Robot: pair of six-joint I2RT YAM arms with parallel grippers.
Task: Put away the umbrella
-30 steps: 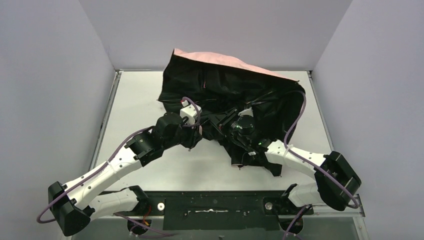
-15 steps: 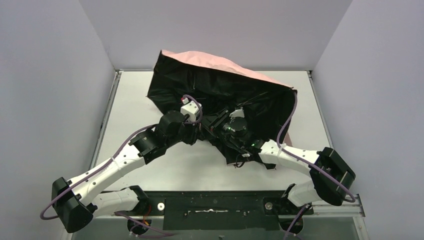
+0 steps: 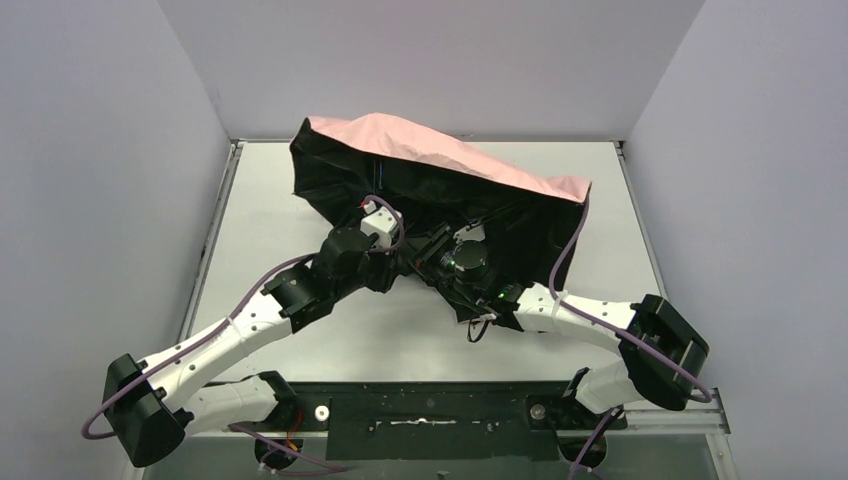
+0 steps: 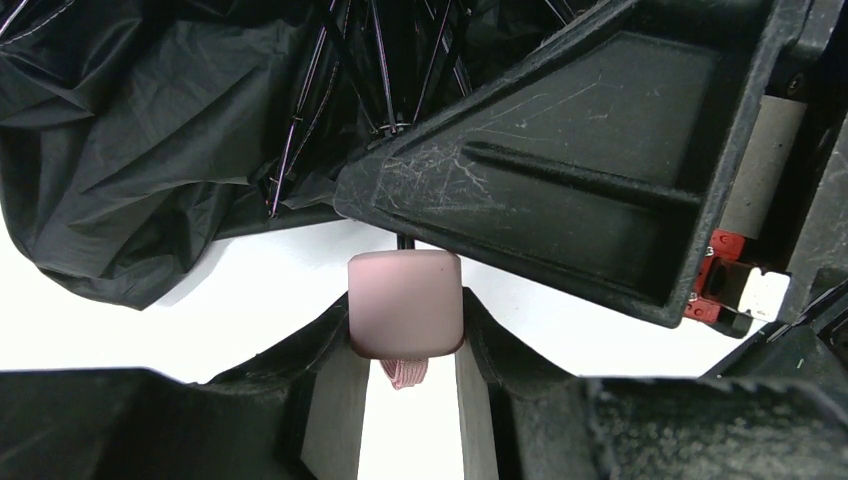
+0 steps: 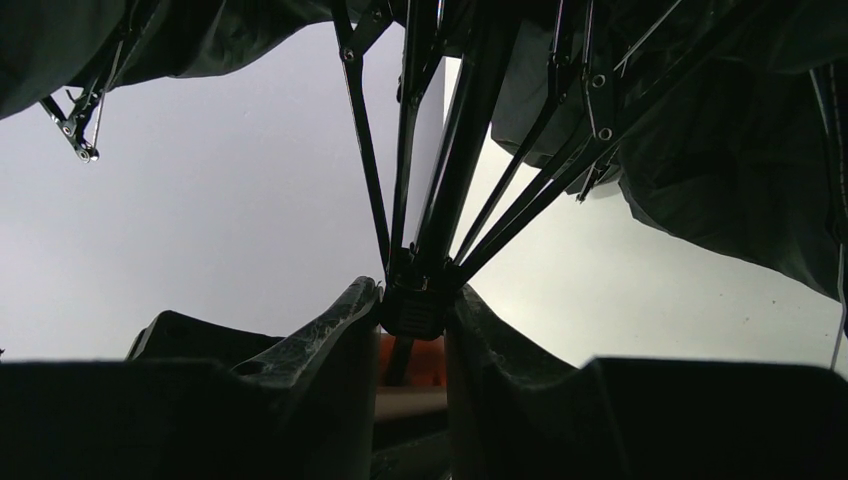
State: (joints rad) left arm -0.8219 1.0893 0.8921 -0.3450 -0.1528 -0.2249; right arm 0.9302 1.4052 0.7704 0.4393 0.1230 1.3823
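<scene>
Over table (image 3: 300, 335), one umbrella (image 3: 440, 150), left claw (image 4: 405, 338) gripping its handle (image 4: 404, 305), right claw (image 5: 412, 325) gripping its runner (image 5: 415, 303)

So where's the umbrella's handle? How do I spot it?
Find the big half-open umbrella, pink on top and black underneath, on the white table. Look under its near edge at the left gripper: the handle is the stubby block pinched between its fingers. It's the only pink lump there, a little strap dangling from it, while the ribs above are black.
</scene>
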